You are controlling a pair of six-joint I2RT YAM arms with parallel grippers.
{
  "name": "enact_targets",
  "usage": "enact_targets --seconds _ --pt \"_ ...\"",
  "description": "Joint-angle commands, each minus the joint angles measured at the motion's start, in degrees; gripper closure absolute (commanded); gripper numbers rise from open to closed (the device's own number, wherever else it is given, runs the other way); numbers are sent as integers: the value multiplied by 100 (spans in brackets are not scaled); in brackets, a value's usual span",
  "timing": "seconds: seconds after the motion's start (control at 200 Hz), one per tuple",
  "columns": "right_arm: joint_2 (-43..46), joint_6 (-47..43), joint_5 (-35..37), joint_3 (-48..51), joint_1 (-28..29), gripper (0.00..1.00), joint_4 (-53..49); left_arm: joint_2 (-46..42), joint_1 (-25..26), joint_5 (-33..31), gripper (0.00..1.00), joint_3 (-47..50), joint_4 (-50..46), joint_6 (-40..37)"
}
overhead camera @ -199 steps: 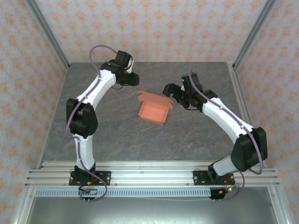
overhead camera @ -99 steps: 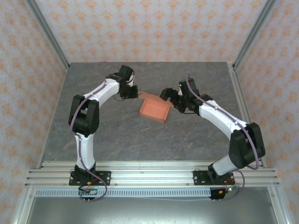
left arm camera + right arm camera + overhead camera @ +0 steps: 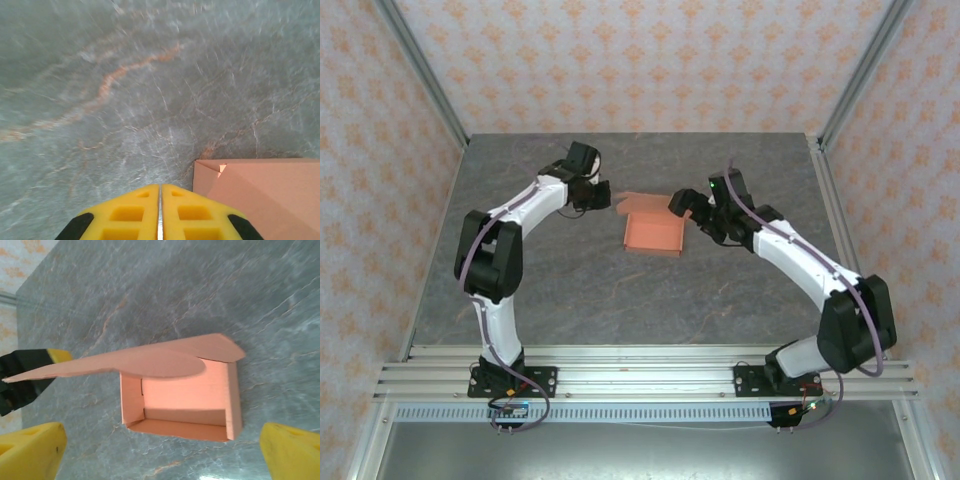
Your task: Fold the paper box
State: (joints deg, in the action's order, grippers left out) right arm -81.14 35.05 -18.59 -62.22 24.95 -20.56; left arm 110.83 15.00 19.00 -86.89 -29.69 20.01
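Sitting empty, paper box; left gripper pinched on nothing, right gripper spread wide

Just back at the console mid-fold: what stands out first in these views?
The salmon-orange shallow card box sits open at the middle of the grey marbled table, one long flap sticking out. The right gripper hangs open above it, while the left gripper is shut beside its corner.

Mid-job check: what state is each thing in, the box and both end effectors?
paper box: shallow tray on the table, walls up, top open, lid flap not folded down.
left end effector: shut, beside the box, nothing between its fingers.
right end effector: wide open, gripping nothing.
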Motion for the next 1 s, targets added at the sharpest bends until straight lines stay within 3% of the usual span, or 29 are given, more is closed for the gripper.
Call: enact_targets --seconds 0.0,0.09,0.155,0.4,0.676,0.876,0.996 --pt "133 -356 708 -359 -17 1 -497 -317 -224 -380 73 -348 -133 159" --pt "-128 -429 543 -652 -21 1 -588 -309 -232 -197 55 -646 -256 382" --pt "-405 -523 486 -986 -18 1 -784 -271 -230 -142 34 -853 -360 654" --pt "-1534 -784 206 -2227 -58 1 -1559 128 -150 750 7 -1414 -695 1027" --pt "-1763 -628 -167 -2127 -53 1 -1501 321 173 835 7 -1337 -998 763" --pt "-1809 -350 -578 -1834 -86 1 -1102 493 301 996 21 -1370 -983 766" --pt "-1808 -203 -798 -1687 -143 1 -915 451 349 1052 24 -1289 -973 759"
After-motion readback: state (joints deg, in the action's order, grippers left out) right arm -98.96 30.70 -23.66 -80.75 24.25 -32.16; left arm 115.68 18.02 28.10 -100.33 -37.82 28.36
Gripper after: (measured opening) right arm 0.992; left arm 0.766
